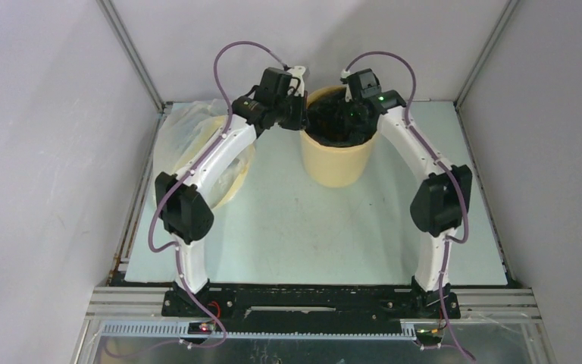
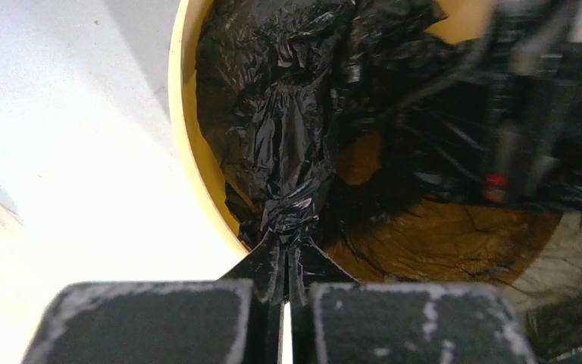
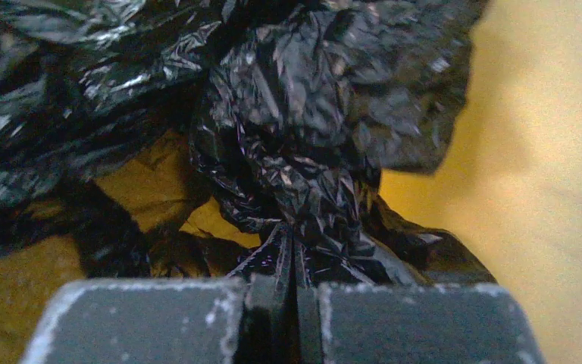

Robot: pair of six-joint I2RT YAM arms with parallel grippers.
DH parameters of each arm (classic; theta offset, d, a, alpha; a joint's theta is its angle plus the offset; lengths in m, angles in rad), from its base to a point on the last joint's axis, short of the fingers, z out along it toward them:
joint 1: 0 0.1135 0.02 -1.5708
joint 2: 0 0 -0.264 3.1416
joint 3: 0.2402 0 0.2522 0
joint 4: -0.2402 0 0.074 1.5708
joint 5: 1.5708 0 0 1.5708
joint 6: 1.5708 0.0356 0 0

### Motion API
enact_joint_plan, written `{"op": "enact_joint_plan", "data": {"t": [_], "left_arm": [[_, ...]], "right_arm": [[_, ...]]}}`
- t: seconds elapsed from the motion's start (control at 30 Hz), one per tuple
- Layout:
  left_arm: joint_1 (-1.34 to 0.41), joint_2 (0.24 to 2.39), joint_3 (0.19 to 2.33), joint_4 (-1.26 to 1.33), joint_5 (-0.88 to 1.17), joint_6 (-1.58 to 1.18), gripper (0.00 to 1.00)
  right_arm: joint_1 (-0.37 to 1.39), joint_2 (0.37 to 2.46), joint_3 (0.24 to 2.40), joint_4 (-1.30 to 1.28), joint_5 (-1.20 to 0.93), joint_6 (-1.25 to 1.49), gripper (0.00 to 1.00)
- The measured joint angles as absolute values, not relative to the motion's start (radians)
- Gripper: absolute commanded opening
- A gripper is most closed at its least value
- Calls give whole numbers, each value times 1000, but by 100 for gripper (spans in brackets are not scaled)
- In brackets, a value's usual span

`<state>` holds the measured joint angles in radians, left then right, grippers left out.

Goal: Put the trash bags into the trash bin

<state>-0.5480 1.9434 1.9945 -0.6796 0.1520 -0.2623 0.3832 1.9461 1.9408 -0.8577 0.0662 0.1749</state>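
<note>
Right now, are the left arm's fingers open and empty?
No, the left fingers are shut on a gathered fold of the black trash bag, just inside the rim of the yellow bin.

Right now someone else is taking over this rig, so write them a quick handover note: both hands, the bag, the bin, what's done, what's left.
Left hand: shut on a pinched fold of the black trash bag, just over the yellow bin rim.
Right hand: shut on another fold, inside the bin.
Done: the bag lies crumpled inside the bin.
Left: probably open both hands and lift them out.
The clear bag lies left of the bin.
</note>
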Motion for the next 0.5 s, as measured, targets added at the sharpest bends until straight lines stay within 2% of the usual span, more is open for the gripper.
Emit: {"op": "enact_joint_plan", "data": {"t": [0.23,0.5], "left_arm": [[-565,1893,1932,-673,150,-272,0],[-571,1875,1908,-672,145,-289,0]], "right_arm": [[416,2092,1963,-878,-23,152,0],[456,2103,1867,-882,-134,149,0]]}}
